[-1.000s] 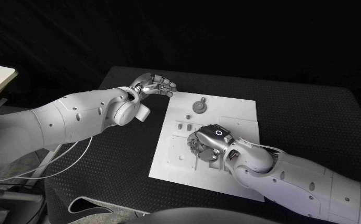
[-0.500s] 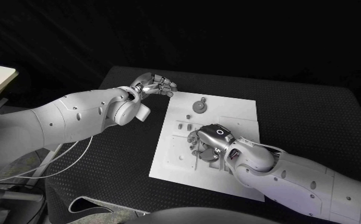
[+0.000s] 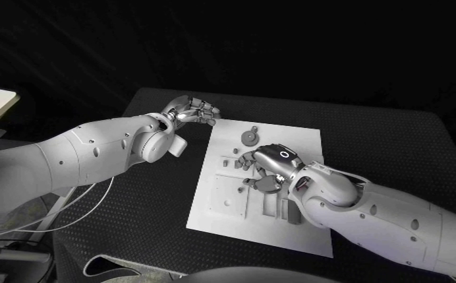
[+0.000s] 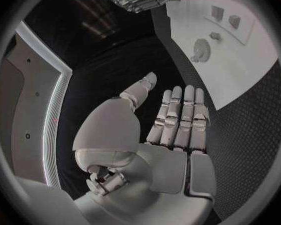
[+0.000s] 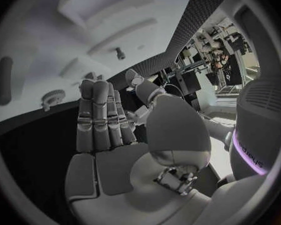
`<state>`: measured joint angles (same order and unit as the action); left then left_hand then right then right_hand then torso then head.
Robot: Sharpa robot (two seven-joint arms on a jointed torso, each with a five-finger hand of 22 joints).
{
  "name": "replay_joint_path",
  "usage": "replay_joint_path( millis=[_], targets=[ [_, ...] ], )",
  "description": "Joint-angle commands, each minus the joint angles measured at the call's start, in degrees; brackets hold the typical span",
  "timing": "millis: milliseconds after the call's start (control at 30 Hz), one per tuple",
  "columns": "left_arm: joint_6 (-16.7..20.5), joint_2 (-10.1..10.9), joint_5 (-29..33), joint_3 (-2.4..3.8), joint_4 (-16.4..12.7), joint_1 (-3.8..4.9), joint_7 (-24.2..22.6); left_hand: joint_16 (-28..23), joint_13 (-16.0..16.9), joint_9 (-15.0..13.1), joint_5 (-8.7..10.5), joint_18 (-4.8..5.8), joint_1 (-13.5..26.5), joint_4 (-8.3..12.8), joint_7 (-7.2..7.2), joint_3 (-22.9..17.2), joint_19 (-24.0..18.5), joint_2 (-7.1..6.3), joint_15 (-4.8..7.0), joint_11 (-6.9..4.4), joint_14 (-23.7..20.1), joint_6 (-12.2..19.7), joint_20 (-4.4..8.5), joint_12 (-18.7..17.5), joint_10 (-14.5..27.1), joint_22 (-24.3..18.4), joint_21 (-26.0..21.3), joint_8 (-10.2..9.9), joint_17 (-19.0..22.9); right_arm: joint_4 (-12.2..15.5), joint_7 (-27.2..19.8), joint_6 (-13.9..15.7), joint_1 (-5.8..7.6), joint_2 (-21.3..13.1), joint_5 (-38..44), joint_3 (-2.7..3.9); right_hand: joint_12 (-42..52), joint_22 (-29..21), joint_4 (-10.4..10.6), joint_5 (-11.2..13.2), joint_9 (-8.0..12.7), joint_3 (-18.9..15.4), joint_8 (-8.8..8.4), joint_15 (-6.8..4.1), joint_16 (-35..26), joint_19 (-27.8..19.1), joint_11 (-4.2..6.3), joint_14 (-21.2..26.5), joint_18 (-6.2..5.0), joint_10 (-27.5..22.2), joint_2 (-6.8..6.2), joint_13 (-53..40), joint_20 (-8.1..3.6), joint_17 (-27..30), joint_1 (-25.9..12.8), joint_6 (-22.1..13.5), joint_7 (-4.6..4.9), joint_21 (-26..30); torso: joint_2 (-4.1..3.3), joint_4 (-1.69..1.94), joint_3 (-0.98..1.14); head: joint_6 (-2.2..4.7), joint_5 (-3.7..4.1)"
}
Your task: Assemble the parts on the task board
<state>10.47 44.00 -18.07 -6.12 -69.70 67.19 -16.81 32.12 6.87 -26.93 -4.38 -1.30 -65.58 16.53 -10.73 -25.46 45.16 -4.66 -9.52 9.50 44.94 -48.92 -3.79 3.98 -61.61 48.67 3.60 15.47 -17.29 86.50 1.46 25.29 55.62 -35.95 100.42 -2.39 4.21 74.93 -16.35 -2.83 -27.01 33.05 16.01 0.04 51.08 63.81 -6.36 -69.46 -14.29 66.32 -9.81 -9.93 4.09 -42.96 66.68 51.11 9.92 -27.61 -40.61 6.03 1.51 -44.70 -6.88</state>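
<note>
Task board sits mid-desk, slightly skewed, its far edge pointing toward the desk's back edge. Parts on it are small grey pieces: a gear-like disc near the board's far edge, a few small blocks just nearer than it, and longer bar pieces toward the near right part of the board.

Right robot hand is low over the board's middle, fingers curled down among the parts. Whether it actually pinches one, I can't tell; its wrist view shows the fingers straight and pressed together, palm bare. Left robot hand hangs over bare desk just off the board's far left corner, fingers straight and side by side, holding nothing.

Handling guess: parts look rigid, light, probably smooth plastic or metal. They'll slide on the white plate if nudged. Best taken by fingertip pinch on opposite flat sides; the disc by its rim. The board itself looks thin and may shift under side load.

In the way: neighbouring parts crowd the middle of the board, and the right forearm covers part of its right edge.
</note>
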Motion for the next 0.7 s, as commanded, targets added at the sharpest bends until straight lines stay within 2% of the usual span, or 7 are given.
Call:
replay_joint_path(
  millis=[33, 200, 333, 400, 533, 600, 700],
  targets=[
    [-0.53, 0.11, 0.32, 0.02, -0.04, 0.05, -0.56, -0.19, -0.09, 0.08, 0.24, -0.68, -0.03, 0.14, -0.08, 0.35, 0.29, 0.2, -0.03, 0.1, 0.22, 0.37, -0.05, -0.06, 0.22, -0.07, 0.26, 0.16, -0.07, 0.79, -2.75, -3.87, 1.71, -1.23, -7.06, 1.02, 0.11, 1.52, -0.23, 0.09, 0.25, 0.29, -0.66, -0.08, 1.26, 0.75, -0.09, -0.58, -0.71, -0.36, 0.16, 0.09, -0.55, -0.62, 0.24, -1.1, 0.39, -0.82, -0.02, -0.21, -0.03, 1.06, 0.68],
    [-0.5, -0.09, 0.32, 0.02, 0.21, 0.05, -0.61, -0.22, -0.12, 0.08, 0.26, -0.68, -0.01, 0.14, -0.07, 0.4, 0.29, 0.19, -0.03, 0.13, 0.23, 0.34, -0.05, -0.08, 0.28, -0.11, 0.26, 0.19, -0.11, 1.65, -7.65, -10.62, 5.78, -4.09, -17.66, 1.46, -0.66, 1.46, -0.45, -0.02, 0.67, 0.73, -1.57, 0.33, 2.59, 0.87, -0.57, -0.31, -0.69, -2.36, 0.89, 0.73, -1.12, -1.26, 2.7, -3.09, 1.16, -1.78, -0.04, -0.31, -0.06, 1.35, 1.27],
    [-0.59, -0.45, 0.32, 0.02, 0.6, 0.04, -0.67, -0.31, -0.2, 0.11, 0.29, -0.66, 0.24, 0.09, -0.09, 0.58, 0.28, 0.12, -0.06, 0.2, 0.21, 0.35, -0.08, -0.14, 0.45, -0.19, 0.26, 0.19, -0.2, 2.17, -7.63, -12.16, 8.45, -7.15, -15.99, 1.46, -0.8, 1.36, -0.21, 0.1, 1.05, -0.3, -2.53, 2.09, 2.84, -0.17, -2.4, 0.96, -0.4, -8.25, 0.45, 2.71, -0.64, -1.31, 2.2, -5.36, 2.04, -1.79, -0.06, -0.49, -0.11, 1.83, 1.63],
    [-0.6, -0.48, 0.32, 0.02, 0.72, 0.04, -0.69, -0.36, -0.23, 0.11, 0.29, -0.65, 0.35, 0.08, -0.08, 0.64, 0.28, 0.11, -0.07, 0.24, 0.2, 0.33, -0.08, -0.16, 0.53, -0.22, 0.26, 0.21, -0.24, 2.23, -7.6, -12.58, 9.1, -8.09, -14.92, 1.46, -0.67, 1.35, -0.22, 0.07, 1.04, -0.95, -2.59, 2.4, 3.01, -0.37, -2.7, 1.27, -0.43, -9.24, 0.03, 3.14, -0.55, -1.3, 1.42, -5.75, 1.34, -1.86, -0.05, -0.56, -0.13, 2.0, 1.74],
    [-0.72, -0.74, 0.32, 0.01, 1.15, 0.03, -0.78, -0.42, -0.26, 0.11, 0.28, -0.65, 0.49, 0.07, -0.07, 0.73, 0.27, 0.12, -0.08, 0.27, 0.19, 0.29, -0.09, -0.16, 0.59, -0.27, 0.27, 0.23, -0.29, 1.45, -9.24, -12.96, 9.5, -9.63, -15.04, 1.46, -0.71, 1.21, 0.56, 0.06, 1.08, -1.38, -2.89, 3.01, 3.18, -0.84, -3.35, 1.92, -0.38, -11.42, -1.51, 3.97, -0.27, -1.23, -0.18, -6.94, -1.45, -1.68, -0.08, -0.55, -0.01, 2.1, 1.85],
    [-0.77, -0.76, 0.32, 0.0, 1.23, 0.02, -0.79, -0.44, -0.27, 0.11, 0.28, -0.65, 0.53, 0.07, -0.06, 0.75, 0.27, 0.13, -0.08, 0.27, 0.18, 0.27, -0.09, -0.15, 0.61, -0.29, 0.27, 0.25, -0.31, 0.39, -10.32, -13.36, 9.5, -9.94, -15.9, 1.45, -0.56, 1.17, 1.17, 0.06, 0.98, -1.05, -2.84, 3.2, 3.64, -0.75, -3.52, 1.9, -0.53, -12.08, -2.07, 4.32, -0.25, -1.31, -0.59, -7.3, -2.14, -1.72, -0.1, -0.5, 0.07, 2.14, 2.01],
    [-0.78, -0.81, 0.32, 0.0, 1.37, 0.01, -0.79, -0.45, -0.28, 0.11, 0.28, -0.65, 0.55, 0.07, -0.05, 0.76, 0.27, 0.14, -0.08, 0.27, 0.18, 0.26, -0.09, -0.15, 0.62, -0.3, 0.27, 0.26, -0.33, -1.21, -11.83, -14.56, 9.5, -10.17, -16.75, 1.43, -0.35, 1.29, 1.65, 0.05, 0.76, -0.93, -2.62, 3.07, 4.73, -0.17, -3.37, 1.45, -0.71, -12.15, -2.53, 4.57, -0.34, -1.62, -0.89, -7.51, -2.24, -2.17, -0.08, -0.37, 0.13, 2.09, 2.26]
  ],
)
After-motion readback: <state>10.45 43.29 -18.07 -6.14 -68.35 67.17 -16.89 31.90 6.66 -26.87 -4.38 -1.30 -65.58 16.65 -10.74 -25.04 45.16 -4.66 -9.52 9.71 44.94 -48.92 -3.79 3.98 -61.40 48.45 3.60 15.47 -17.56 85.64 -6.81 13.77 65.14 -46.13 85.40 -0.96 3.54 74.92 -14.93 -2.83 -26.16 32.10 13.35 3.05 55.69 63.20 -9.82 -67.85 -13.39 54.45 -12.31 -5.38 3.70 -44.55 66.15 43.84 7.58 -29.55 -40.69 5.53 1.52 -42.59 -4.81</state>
